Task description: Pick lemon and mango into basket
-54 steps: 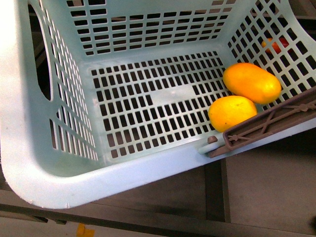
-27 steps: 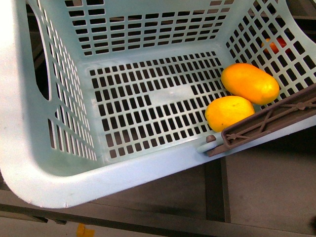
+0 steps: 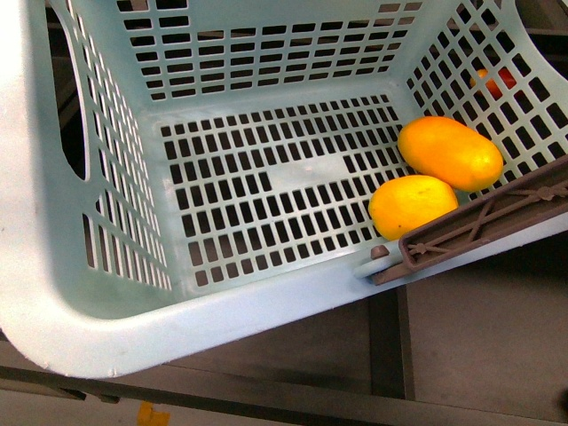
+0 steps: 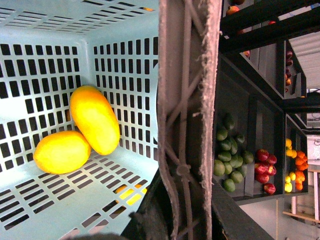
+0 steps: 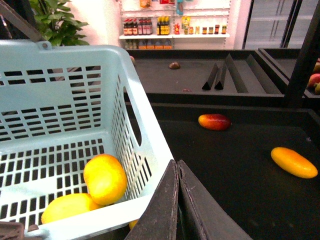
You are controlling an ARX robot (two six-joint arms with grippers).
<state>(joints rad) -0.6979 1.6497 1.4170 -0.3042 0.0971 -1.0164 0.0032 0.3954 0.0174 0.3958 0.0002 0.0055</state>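
Front view, basket: The pale green basket (image 3: 106, 293) fills the frame, tilted, its brown handle (image 3: 479, 226) crossing the near right corner.
Front view, fruit: The lemon (image 3: 413, 205) and the longer mango (image 3: 450, 153) lie touching on the slotted floor in the right corner, the lemon against the handle side. No arm shows here.
Left wrist view, tool: The basket handle (image 4: 187, 100) runs straight through the frame at the gripper's place; the fingers themselves are hidden, so their grip cannot be read.
Left wrist view, fruit: Mango (image 4: 94, 119) leans on lemon (image 4: 62, 151) in the basket corner; shelves of green and red fruit (image 4: 240, 160) stand beyond.
Right wrist view, tool: The right gripper (image 5: 177, 172) has its dark fingers pressed together, holding nothing, just outside the basket wall (image 5: 142, 125).
Right wrist view, fruit: Both fruits sit inside by that wall; a second yellow-orange mango (image 5: 294, 162) and a red one (image 5: 214, 121) lie on the dark display bed.
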